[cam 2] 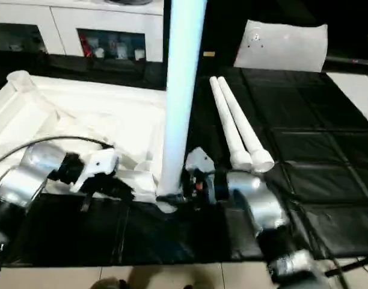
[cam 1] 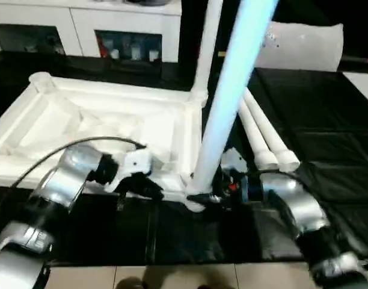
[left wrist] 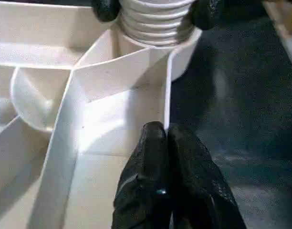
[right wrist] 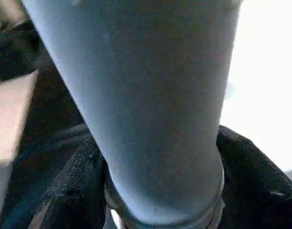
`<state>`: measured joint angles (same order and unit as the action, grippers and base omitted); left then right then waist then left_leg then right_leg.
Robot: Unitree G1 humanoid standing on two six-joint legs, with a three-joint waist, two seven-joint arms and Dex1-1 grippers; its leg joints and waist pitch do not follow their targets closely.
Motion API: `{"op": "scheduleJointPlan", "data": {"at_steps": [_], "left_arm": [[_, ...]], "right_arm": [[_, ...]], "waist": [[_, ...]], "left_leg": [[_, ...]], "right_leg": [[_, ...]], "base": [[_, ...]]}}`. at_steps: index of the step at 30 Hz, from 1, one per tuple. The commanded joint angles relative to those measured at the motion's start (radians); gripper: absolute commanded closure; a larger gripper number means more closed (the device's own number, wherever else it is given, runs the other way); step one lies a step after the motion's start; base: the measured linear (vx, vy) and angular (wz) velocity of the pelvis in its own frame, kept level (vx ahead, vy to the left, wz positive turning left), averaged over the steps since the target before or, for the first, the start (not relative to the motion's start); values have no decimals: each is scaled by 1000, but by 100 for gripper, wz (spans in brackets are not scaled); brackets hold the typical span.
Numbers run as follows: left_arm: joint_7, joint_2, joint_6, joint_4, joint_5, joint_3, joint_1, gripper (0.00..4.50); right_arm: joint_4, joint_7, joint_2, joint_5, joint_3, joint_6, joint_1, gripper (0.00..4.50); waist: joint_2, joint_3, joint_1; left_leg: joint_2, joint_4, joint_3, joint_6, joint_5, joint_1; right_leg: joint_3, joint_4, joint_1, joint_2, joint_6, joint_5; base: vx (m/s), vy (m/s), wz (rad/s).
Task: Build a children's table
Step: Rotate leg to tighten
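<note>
Black right fingers (right wrist: 79, 191) clasping upright leg (cam 1: 232, 90)

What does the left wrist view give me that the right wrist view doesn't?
Left wrist: the left pincer shut on the tabletop's rim, and the leg's threaded end seated in the corner socket.
Right wrist: the leg's smooth shaft close up, one black finger on either side of it.
Both: the same upright leg, with the right pincer around it.
</note>
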<state>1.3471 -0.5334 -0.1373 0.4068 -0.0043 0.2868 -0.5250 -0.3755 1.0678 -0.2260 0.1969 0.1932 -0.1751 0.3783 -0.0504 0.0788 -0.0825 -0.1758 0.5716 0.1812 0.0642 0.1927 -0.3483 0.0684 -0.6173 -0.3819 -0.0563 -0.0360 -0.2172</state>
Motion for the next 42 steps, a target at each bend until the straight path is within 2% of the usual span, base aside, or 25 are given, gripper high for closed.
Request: {"op": "scheduleJointPlan", "data": {"at_steps": [1, 3, 5, 6, 7, 8, 9, 10, 12, 13, 14, 16, 18, 19, 20, 21, 22, 24, 27, 32, 34, 35, 37, 39, 42], "left_arm": [[-133, 78, -99, -53, -12, 10, 43, 450], [-225, 124, -161, -106, -3, -13, 75, 450], [-282, 156, -207, -145, 4, -25, 98, 450], [-389, 224, -271, -180, 32, -37, 115, 450], [-389, 224, -271, -180, 32, -37, 115, 450], [-439, 256, -302, -193, 45, -41, 119, 450], [-506, 300, -341, -203, 60, -44, 112, 450], [-511, 304, -344, -203, 61, -45, 111, 450], [-594, 359, -377, -193, 83, -49, 92, 450], [-640, 395, -390, -178, 94, -46, 70, 450], [-647, 401, -395, -179, 96, -45, 66, 450], [-662, 414, -406, -182, 104, -39, 58, 450], [-649, 402, -399, -183, 119, -27, 50, 450], [-638, 394, -401, -187, 123, -24, 50, 450], [-628, 385, -399, -187, 124, -23, 51, 450], [-614, 372, -397, -187, 126, -23, 52, 450], [-598, 356, -392, -186, 127, -21, 54, 450], [-587, 343, -390, -186, 129, -20, 57, 450], [-503, 262, -342, -172, 126, -15, 69, 450], [-409, 188, -274, -151, 110, -4, 78, 450], [-316, 131, -181, -120, 99, 11, 75, 450], [-264, 104, -127, -104, 93, 20, 72, 450], [-206, 71, -91, -88, 90, 34, 64, 450], [-161, 47, -55, -74, 89, 45, 57, 450], [-39, -1, 17, -35, 72, 72, 21, 450]], "right_arm": [[17, -136, 79, 0, 11, -36, -12, 178], [20, -248, 144, -10, -10, -54, -26, 178], [19, -327, 187, -20, -23, -61, -33, 178], [-17, -460, 254, -50, -39, -62, -20, 178], [-17, -460, 254, -50, -39, -62, -20, 178], [-34, -519, 283, -64, -46, -62, -13, 178], [-56, -575, 320, -74, -53, -68, 4, 178], [-57, -579, 323, -74, -53, -68, 5, 178], [-98, -659, 358, -97, -57, -64, 37, 178], [-122, -694, 381, -97, -66, -53, 58, 178], [-123, -698, 386, -96, -69, -51, 61, 143], [-125, -706, 399, -91, -82, -48, 67, 108], [-114, -707, 395, -80, -107, -47, 63, 102], [-106, -704, 389, -81, -116, -46, 57, 74], [-100, -700, 380, -84, -118, -39, 53, 62], [-92, -692, 365, -90, -120, -29, 46, 58], [-81, -675, 347, -89, -122, -23, 36, 58], [-74, -661, 330, -86, -123, -15, 30, 29], [-22, -548, 223, -73, -127, 18, -3, 8], [-1, -444, 133, -66, -136, 42, -11, 3], [2, -347, 71, -53, -141, 50, -1, 3], [5, -297, 42, -48, -136, 53, 5, 3], [5, -236, 9, -46, -125, 55, 14, 3], [6, -184, -18, -44, -112, 58, 20, 3], [3, -26, -85, -31, -58, 67, 43, 3]], "waist": [[15, -47, 9], [15, -44, 23], [14, -45, 42], [3, -45, 48], [10, -42, 51], [7, -43, 52], [3, -43, 54], [7, -41, 53], [7, -43, 55], [5, -44, 56], [6, -48, 53], [7, -49, 51], [7, -54, 52], [11, -56, 51], [10, -56, 52], [11, -57, 51], [16, -58, 49], [12, -59, 50], [14, -59, 48], [11, -59, 53], [10, -57, 51], [7, -56, 48], [11, -57, 46], [10, -57, 48], [11, -58, 44]], "left_leg": [[-69, -72, -27, -2, 234, 11], [-74, -79, -32, 18, 239, 8], [-68, -78, -34, 18, 250, 5], [-68, -77, -32, 15, 245, 4], [-67, -77, -33, 12, 249, 7], [-66, -74, -31, 10, 254, 10], [-62, -72, -30, 0, 248, 8], [-61, -71, -30, -5, 241, 9], [-60, -71, -30, -6, 234, 6], [-60, -70, -29, -8, 238, 9], [-59, -68, -29, -11, 230, 8], [-60, -69, -27, -19, 213, 6], [-60, -70, -28, -30, 190, -2], [-60, -69, -28, -36, 170, -2], [-61, -69, -27, -38, 166, -2], [-60, -66, -25, -43, 153, -1], [-59, -66, -25, -44, 147, -2], [-60, -66, -25, -50, 135, -3], [-59, -64, -24, -60, 130, -4], [-58, -61, -23, -77, 116, -6], [-58, -60, -22, -82, 128, -5], [-59, -60, -21, -84, 135, -1], [-60, -60, -23, -82, 126, 1], [-62, -61, -22, -87, 126, 1], [-64, -58, -21, -93, 107, 2]], "right_leg": [[-65, 95, 38, -110, -198, -347], [-66, 96, 34, -107, -176, -385], [-65, 101, 32, -105, -166, -397], [-66, 102, 32, -104, -164, -395], [-66, 106, 27, -105, -161, -412], [-67, 108, 24, -104, -154, -425], [-69, 111, 24, -104, -144, -445], [-69, 115, 21, -104, -136, -461], [-68, 113, 22, -100, -124, -449], [-68, 113, 19, -99, -118, -442], [-68, 112, 22, -100, -114, -422], [-70, 109, 22, -98, -118, -374], [-69, 99, 30, -96, -134, -294], [-68, 95, 32, -95, -142, -257], [-68, 95, 31, -95, -147, -243], [-68, 91, 33, -96, -161, -209], [-69, 90, 35, -96, -164, -196], [-68, 87, 36, -95, -173, -165], [-67, 87, 41, -94, -181, -142], [-66, 84, 45, -93, -201, -117], [-66, 87, 43, -95, -200, -147], [-67, 90, 40, -94, -197, -170], [-65, 84, 40, -91, -203, -148], [-65, 79, 40, -92, -212, -125], [-66, 75, 42, -96, -234, -94]], "base": [[0, 0, 0], [0, 0, 0], [0, 0, 0], [0, 0, 0], [0, 0, 0], [0, 0, 0], [0, 0, 0], [0, 0, 0], [0, 0, 0], [0, 0, 0], [0, 0, 0], [0, 0, 0], [0, 0, 0], [0, 0, 0], [0, 0, 0], [0, 0, 0], [0, 0, 0], [0, 0, 0], [0, 0, 0], [0, 0, 0], [0, 0, 0], [0, 0, 0], [0, 0, 0], [0, 0, 0], [0, 0, 0]]}}
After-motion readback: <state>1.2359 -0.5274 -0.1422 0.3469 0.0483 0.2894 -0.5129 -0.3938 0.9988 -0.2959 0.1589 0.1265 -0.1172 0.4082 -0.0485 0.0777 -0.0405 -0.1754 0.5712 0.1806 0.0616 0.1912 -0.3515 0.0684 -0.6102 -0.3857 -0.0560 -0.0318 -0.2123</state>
